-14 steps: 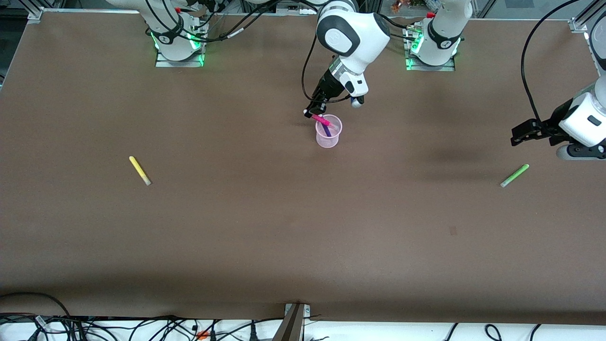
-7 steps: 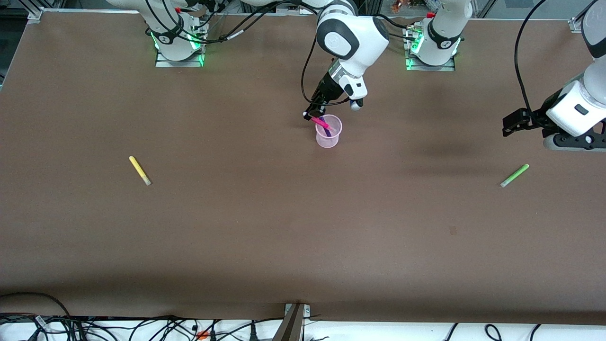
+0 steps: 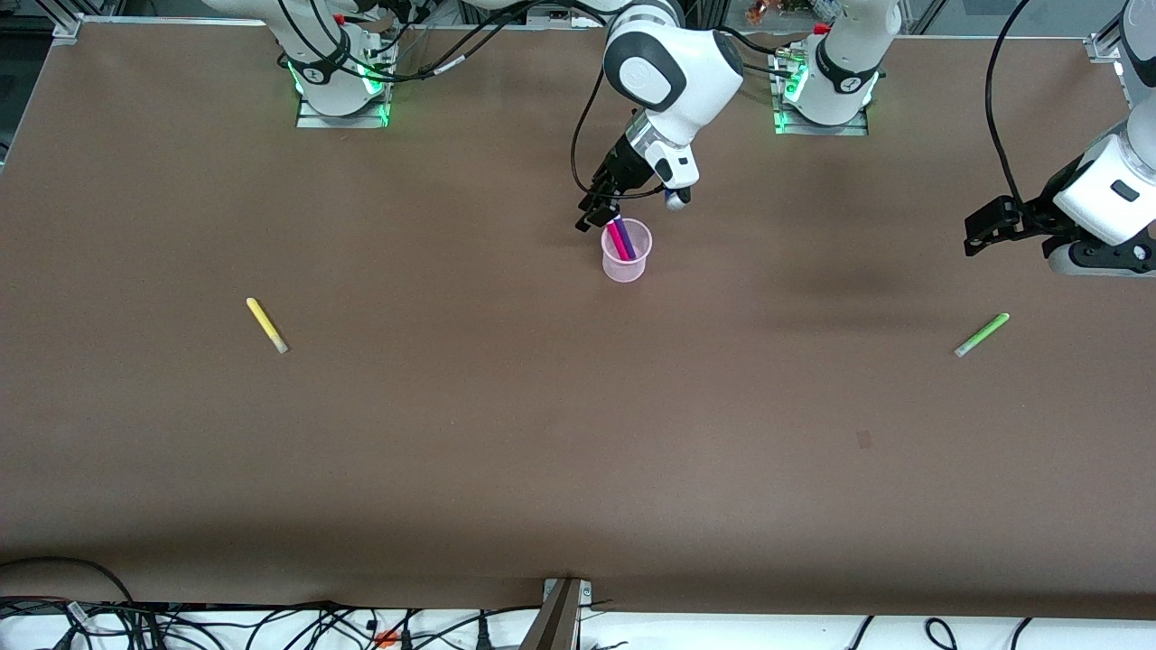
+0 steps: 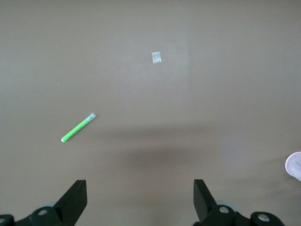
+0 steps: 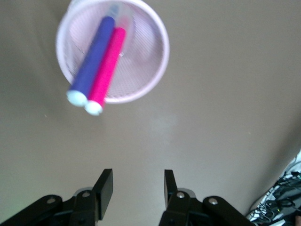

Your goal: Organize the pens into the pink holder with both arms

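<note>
Lying alone toward the right arm's end of the tabletop (image 3: 452, 433), the yellow pen (image 3: 266, 324) waits flat on the brown surface, well apart from everything else. No pincer is near it, so I judge it is one of the two pens not yet collected.

Near the middle of the tabletop stands the pink holder (image 3: 626, 255), upright. Two pens are in it, the magenta pen (image 3: 617, 238) and the purple pen (image 3: 624, 236), side by side and leaning on the rim with their pale tips sticking out above it, because the holder is shorter than a pen. The right pincer (image 3: 598, 212) hangs just above the rim at the side toward the robots' bases. In the right wrist view its fingers (image 5: 104, 187) are parted with bare tabletop between them and nothing is pinched, which fits a pen that was let go into the cup.

Toward the left arm's end, the light green pen (image 3: 982, 334) lies flat and slanted, nearer to the front camera than the left pincer (image 3: 980, 230). This pincer hovers over bare tabletop, not over the pen itself, with its fingers (image 4: 75, 201) spread wide and empty. I judge it stands this way ready to come down on the green pen, which also shows in the left wrist view (image 4: 78, 127).
</note>
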You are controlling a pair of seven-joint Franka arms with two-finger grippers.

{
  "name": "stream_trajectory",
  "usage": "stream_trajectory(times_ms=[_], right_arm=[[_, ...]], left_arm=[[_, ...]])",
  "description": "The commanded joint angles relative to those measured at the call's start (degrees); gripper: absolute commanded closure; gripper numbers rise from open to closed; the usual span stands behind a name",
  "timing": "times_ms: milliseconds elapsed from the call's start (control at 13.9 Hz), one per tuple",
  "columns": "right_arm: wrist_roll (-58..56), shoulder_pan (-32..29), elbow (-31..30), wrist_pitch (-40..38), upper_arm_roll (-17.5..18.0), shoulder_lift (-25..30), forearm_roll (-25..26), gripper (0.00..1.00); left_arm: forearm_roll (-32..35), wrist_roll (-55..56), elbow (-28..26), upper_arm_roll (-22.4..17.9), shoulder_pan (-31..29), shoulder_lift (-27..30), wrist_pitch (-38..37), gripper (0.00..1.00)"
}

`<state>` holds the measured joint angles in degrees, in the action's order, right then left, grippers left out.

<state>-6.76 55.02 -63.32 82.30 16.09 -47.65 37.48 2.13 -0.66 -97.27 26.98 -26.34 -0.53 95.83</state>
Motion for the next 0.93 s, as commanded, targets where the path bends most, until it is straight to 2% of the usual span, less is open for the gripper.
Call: stream_trajectory(times_ms=[0,143,359,502,574,646,789,861], right_arm=[[-4.8,-4.5,0.5,-3.5,-0.3,7.8,-6.4,0.48],[-8.5,-10.5,0.1,-4.9,-0.3,13.6,-12.2,0.48],[-16.2,-19.2,0.1,-9.3,-0.4,20.2,-18.4,0.48],[-18.6,-25.5,0.0,-13.0,-0.5,24.4,-20.8,0.47],[-18.6,-27.6,-0.4,-14.3,-2.0,26.4,-20.9,0.47],[-18.5,-28.2,-1.5,-14.6,-5.9,28.3,-21.0,0.46],[-18.3,-28.2,-4.1,-13.5,-14.1,31.2,-21.3,0.35],[-18.3,-28.3,-5.2,-12.3,-17.9,31.9,-23.4,0.31]], left_arm=[[-1.0,-0.2,1.5,0.4,0.0,-0.4,-1.1,0.00],[-1.0,-0.1,1.6,0.5,0.0,-0.4,-1.1,0.00],[-1.2,-0.1,2.3,0.4,0.0,-0.4,-1.3,0.00],[-1.2,0.0,2.5,0.4,0.0,-0.4,-1.9,0.00],[-1.2,0.1,2.4,0.2,0.3,0.0,-2.1,0.00],[-1.1,0.4,2.5,-0.6,2.5,0.0,-2.2,0.00],[-1.0,1.1,2.5,-6.4,9.2,0.0,-3.2,0.00],[-1.0,2.1,2.5,-9.9,12.9,0.2,-3.3,0.00]])
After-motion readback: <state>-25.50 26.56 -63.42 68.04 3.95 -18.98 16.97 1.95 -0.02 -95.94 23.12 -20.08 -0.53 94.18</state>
